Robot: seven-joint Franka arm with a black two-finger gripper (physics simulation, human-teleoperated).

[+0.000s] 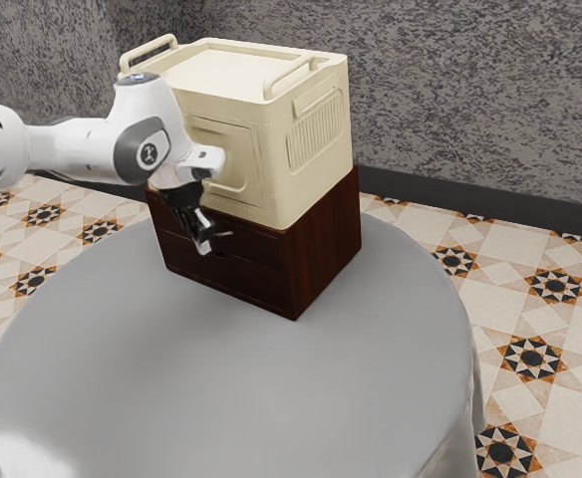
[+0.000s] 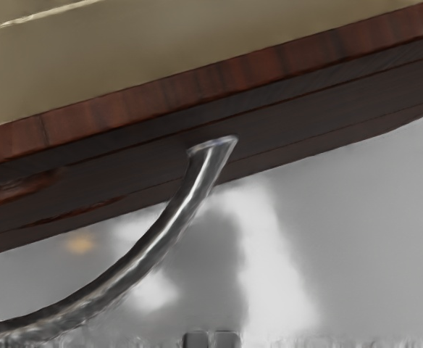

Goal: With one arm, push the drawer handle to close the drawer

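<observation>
My gripper (image 1: pixel 204 245) is shut in front of the dark wooden cabinet (image 1: pixel 321 244), close to its drawer front. A small bit of the metal handle (image 1: pixel 224 234) pokes out beside the fingertips. In the wrist view the curved silver handle (image 2: pixel 169 222) runs out from the dark drawer front (image 2: pixel 269 148). My gripper (image 2: pixel 211 339) appears there with its fingertips side by side and nothing between them. Whether they touch the handle I cannot tell. The drawer front looks roughly level with the cabinet; any small gap is too dark to make out.
A cream plastic crate (image 1: pixel 316 149) with raised handles rests on top of the cabinet, right beside my hand. Both stand toward the back of a round grey table (image 1: pixel 221 388). Behind them is a grey textured wall (image 1: pixel 470 100).
</observation>
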